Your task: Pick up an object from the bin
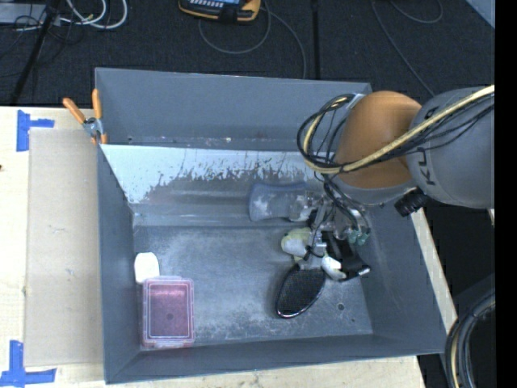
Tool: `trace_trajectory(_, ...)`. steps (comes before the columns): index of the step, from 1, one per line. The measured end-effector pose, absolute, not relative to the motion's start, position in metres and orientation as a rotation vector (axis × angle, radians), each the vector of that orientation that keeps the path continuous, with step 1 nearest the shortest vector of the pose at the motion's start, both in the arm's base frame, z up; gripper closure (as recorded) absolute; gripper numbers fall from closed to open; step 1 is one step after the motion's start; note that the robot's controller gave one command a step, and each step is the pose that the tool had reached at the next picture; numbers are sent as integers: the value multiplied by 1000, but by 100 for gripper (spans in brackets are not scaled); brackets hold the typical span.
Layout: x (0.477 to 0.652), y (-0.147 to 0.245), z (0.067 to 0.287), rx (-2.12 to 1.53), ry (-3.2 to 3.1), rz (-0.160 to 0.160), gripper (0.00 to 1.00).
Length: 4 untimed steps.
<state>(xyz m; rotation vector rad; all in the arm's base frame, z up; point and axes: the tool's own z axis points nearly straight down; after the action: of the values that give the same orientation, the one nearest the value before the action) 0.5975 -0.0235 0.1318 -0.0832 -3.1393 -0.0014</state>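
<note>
Grey metal bin (pixel 202 128), gripper (pixel 327 249) low in its right half, whether open or closed I cannot tell, pink box (pixel 168 310) at front left, clear plastic piece (pixel 271 202) by the back wall, black glossy oval (pixel 297 293) just in front of the gripper, pale lump (pixel 296 241) just beside it.

I count five loose things in the grey metal bin (pixel 234 103): one pink rectangular plastic case (pixel 168 311), one small white block (pixel 146 266) just behind it, and well to its right one glossy black oval (pixel 297 293), one pale yellowish lump (pixel 296 242) and one clear plastic piece (pixel 271 202).

grey metal bin (pixel 218 265) with pink box (pixel 168 312), white block (pixel 146 266), black oval piece (pixel 297 292), clear plastic piece (pixel 271 202)
</note>
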Motion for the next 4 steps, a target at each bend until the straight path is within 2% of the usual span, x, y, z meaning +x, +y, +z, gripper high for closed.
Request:
trace_trajectory(1, 586, -35, 114, 7, -3136, 0, 0)
trace_trajectory(2, 593, -46, 121, -233, -3133, -3, 0)
trace_trajectory(3, 601, -47, 76, -432, -3113, -3, 0)
trace_trajectory(4, 621, -56, 75, -380, -3131, -6, 100)
